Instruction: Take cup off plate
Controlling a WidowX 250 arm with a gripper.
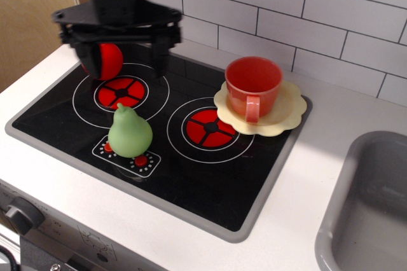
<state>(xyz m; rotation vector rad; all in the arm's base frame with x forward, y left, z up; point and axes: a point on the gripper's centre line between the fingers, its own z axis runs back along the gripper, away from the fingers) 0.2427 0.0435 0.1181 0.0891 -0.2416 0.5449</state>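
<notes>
The red-orange cup (254, 84) stands upright on the pale cream scalloped plate (287, 117) at the right rear corner of the black toy stove, its small handle facing the front. My gripper (123, 61) hangs open and empty over the left rear burner, well left of the cup, its two black fingers (159, 56) spread wide and blurred.
A glossy red apple (108, 60) sits at the stove's back left, partly behind my left finger. A green pear (129, 133) stands at the front left by the knob panel. A grey sink (369, 207) lies to the right. White tile wall behind.
</notes>
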